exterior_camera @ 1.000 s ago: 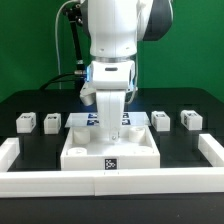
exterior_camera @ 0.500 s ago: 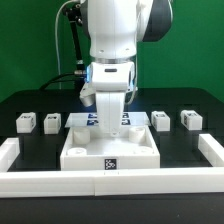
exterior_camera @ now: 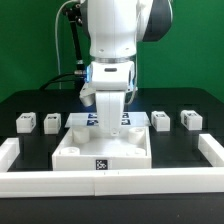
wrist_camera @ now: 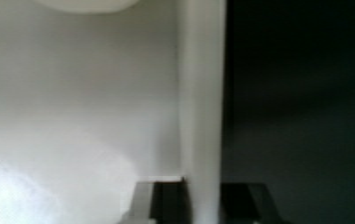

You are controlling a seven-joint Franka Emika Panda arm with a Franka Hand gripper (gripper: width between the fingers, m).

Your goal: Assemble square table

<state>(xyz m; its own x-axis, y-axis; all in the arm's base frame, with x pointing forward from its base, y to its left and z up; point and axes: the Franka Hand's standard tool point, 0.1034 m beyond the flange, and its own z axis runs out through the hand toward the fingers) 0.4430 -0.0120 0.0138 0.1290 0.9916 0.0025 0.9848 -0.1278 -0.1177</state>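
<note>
The square table's top [exterior_camera: 105, 148], a large white panel with a raised rim and a small tag on its front edge, lies in the middle of the black surface. My gripper [exterior_camera: 110, 122] comes straight down onto its far rim and is shut on it. In the wrist view the rim [wrist_camera: 200, 100] runs as a pale strip between my two dark fingers [wrist_camera: 165, 203], with the gripper [wrist_camera: 204, 203] pinched on it and the panel's floor [wrist_camera: 85, 120] to one side. Two white legs [exterior_camera: 27, 122] [exterior_camera: 52, 121] stand at the exterior view's left, two more [exterior_camera: 160, 119] [exterior_camera: 190, 119] at its right.
The marker board [exterior_camera: 132, 118] lies behind the panel, partly hidden by my arm. A long low white wall [exterior_camera: 150, 183] edges the black surface in front, with side pieces at the exterior view's left [exterior_camera: 8, 152] and right [exterior_camera: 212, 150].
My gripper has shut on the panel's far rim. The panel's front has since swung a little toward the exterior view's left, its tag moving with it.
</note>
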